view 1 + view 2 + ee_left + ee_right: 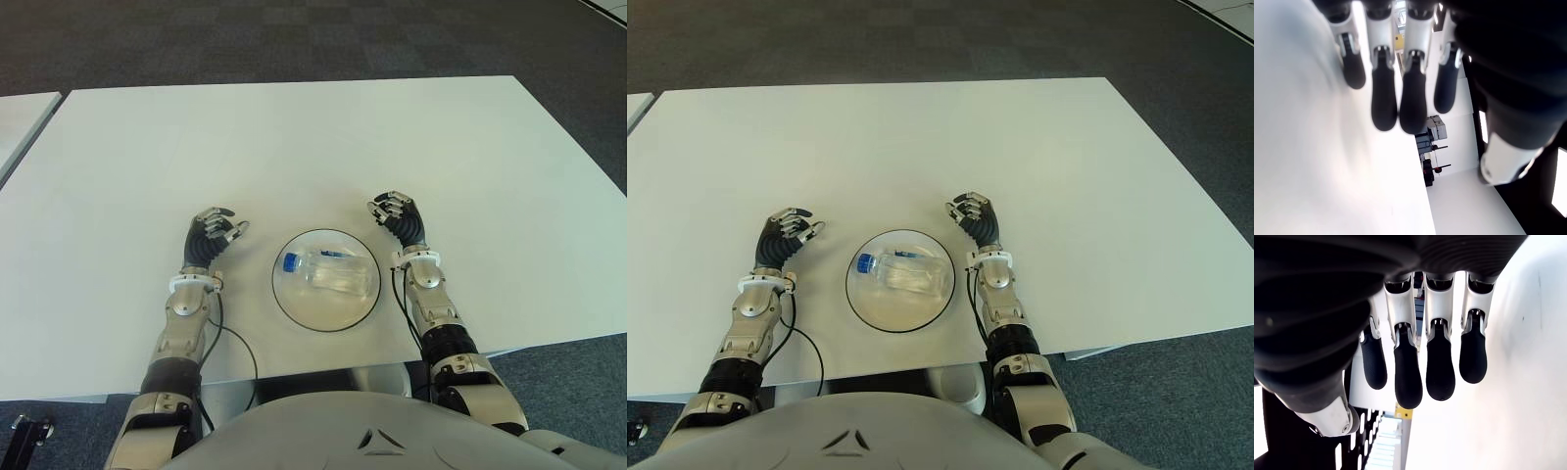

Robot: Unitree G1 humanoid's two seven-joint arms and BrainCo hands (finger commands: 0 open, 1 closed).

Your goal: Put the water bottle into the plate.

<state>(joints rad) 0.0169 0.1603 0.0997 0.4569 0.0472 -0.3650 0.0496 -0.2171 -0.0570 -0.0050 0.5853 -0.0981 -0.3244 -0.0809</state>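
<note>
A clear water bottle (328, 271) with a blue cap lies on its side in the dark-rimmed plate (294, 304) on the white desk (294, 147). Left hand (213, 235) and right hand (399, 216) flank it, fingers (1408, 377) relaxed, holding nothing

You cannot read the label on the water bottle (331, 272), it is too small, the near edge of the desk (294, 147) is hidden behind the robot's chest, and a second desk (22, 117) is cut off by the picture's edge.
</note>
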